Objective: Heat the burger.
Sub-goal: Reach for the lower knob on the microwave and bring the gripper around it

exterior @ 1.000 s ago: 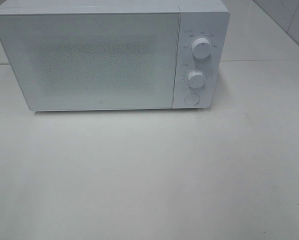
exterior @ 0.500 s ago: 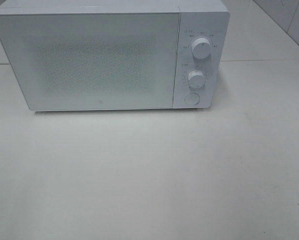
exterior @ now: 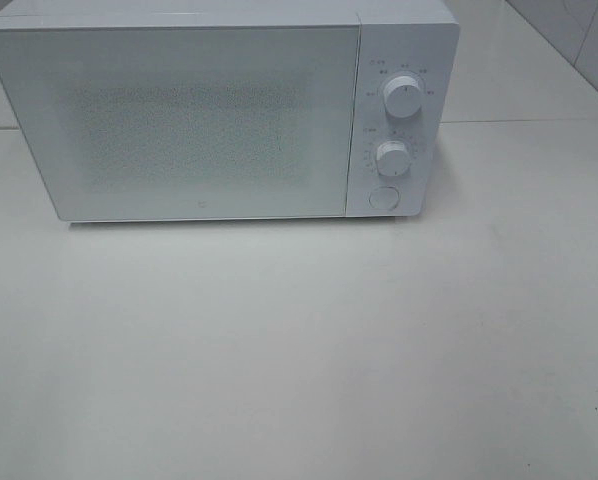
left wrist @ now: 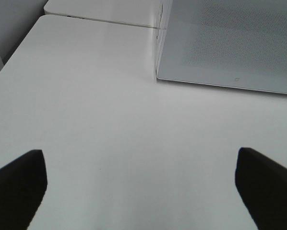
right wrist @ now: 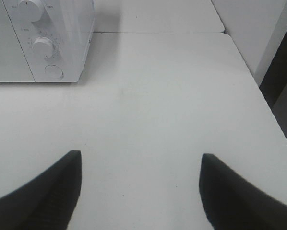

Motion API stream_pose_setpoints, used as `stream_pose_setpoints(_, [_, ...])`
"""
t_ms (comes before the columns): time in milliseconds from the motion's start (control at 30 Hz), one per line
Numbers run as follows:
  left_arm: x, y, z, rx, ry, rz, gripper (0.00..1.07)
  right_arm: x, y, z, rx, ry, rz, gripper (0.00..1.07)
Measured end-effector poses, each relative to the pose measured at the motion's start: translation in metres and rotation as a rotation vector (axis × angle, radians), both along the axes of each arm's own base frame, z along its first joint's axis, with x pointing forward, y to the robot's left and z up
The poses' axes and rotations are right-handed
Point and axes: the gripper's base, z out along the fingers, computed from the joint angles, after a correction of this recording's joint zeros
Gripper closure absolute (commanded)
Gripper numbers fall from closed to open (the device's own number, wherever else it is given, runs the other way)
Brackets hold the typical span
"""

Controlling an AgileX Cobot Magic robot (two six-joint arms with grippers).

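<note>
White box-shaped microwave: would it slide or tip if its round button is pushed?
Probably stays put: the white box-shaped microwave is wide, low and sits flat on the white table. Its smooth closed door likely offers little grip.

1. Microwave (exterior: pixel 399 40): smooth white casing with a slight sheen.
2. Its door (exterior: pixel 179 120): glossy pane with a fine dotted mesh behind it.
3. Knobs (exterior: pixel 403 97): smooth white plastic.
4. Bench (exterior: pixel 299 350): smooth, white, softly reflective.
5. Left claw (left wrist: pixel 139 158) and right claw (right wrist: pixel 141 157): matt black.
</note>
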Motion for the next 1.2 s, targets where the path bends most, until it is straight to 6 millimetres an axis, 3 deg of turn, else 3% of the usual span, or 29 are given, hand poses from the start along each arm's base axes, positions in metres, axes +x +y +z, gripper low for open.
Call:
stream_pose_setpoints(333, [0.0,0.0,0.0,0.0,0.0,0.0,0.06,0.0,0.001,0.001,0.008,-0.004,0.004,0.45])
stream_pose_setpoints(433, [0.0,0.0,0.0,0.0,0.0,0.0,0.06,-0.002,0.002,0.009,0.027,-0.045,0.018,0.44])
stream_pose_setpoints(500, [0.0,0.0,0.0,0.0,0.0,0.0,0.06,0.005,0.004,0.019,0.034,-0.071,0.028,0.43])
stream_pose_setpoints(833, [0.0,0.0,0.0,0.0,0.0,0.0,0.06,0.043,0.008,0.03,0.035,-0.062,0.04,0.42])
stream_pose_setpoints(1100, [0.0,0.0,0.0,0.0,0.0,0.0,0.06,0.065,0.01,0.037,0.039,-0.098,0.049,0.26])
stream_pose_setpoints(1200, [0.0,0.0,0.0,0.0,0.0,0.0,0.06,0.074,0.011,0.039,0.038,-0.114,0.053,0.26])
